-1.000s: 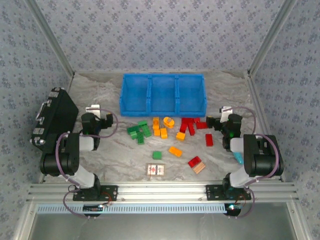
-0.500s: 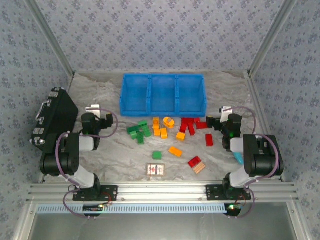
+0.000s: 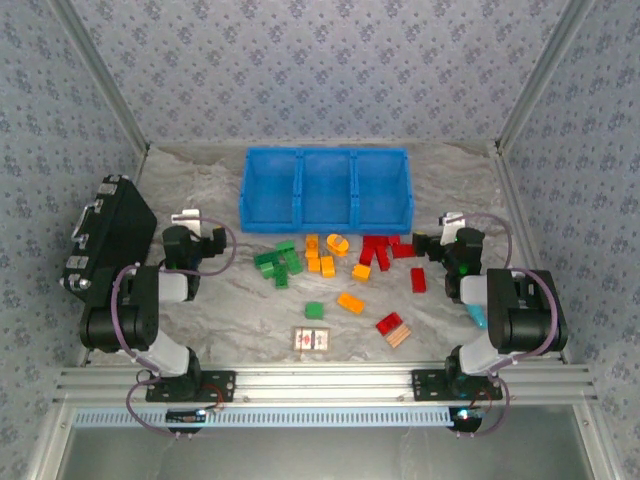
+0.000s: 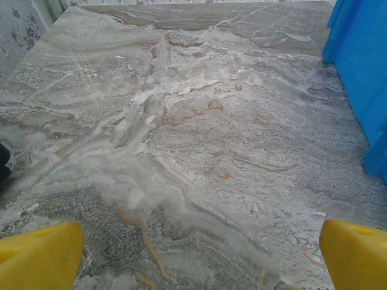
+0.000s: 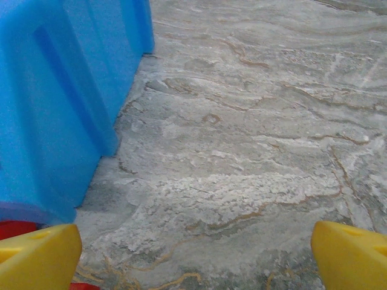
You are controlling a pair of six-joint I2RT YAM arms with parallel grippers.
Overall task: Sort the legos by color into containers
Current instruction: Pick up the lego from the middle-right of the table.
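Between the two arms, the legos [image 3: 327, 265] lie in a loose band on the counter [image 3: 450, 185], just in front of the containers [image 3: 326, 195]. All three bins are bare, so the sorting looks unstarted. The left pincer [image 4: 196, 257] and the right pincer [image 5: 196, 257] both stand wide and hold nothing, each low over bare counter beside one end of the containers. The main risk is probably the packing. The green heap [image 3: 277, 263], the orange heap [image 3: 322, 258] and the red heap [image 3: 378, 250] sit close together, so jaws this wide could close on two bricks at once or drag a neighbour of the wrong colour along. One red brick [image 3: 389, 323] touches a tan wooden block [image 3: 399, 337], and a careless grab there might lift the block too. A printed card [image 3: 312, 340] lies near a lone green brick [image 3: 314, 310] and could be nudged or mistaken for a piece. A low approach might also bump the blue wall and shove the containers. A small brick pinched off-centre could twist free above the wrong bin.
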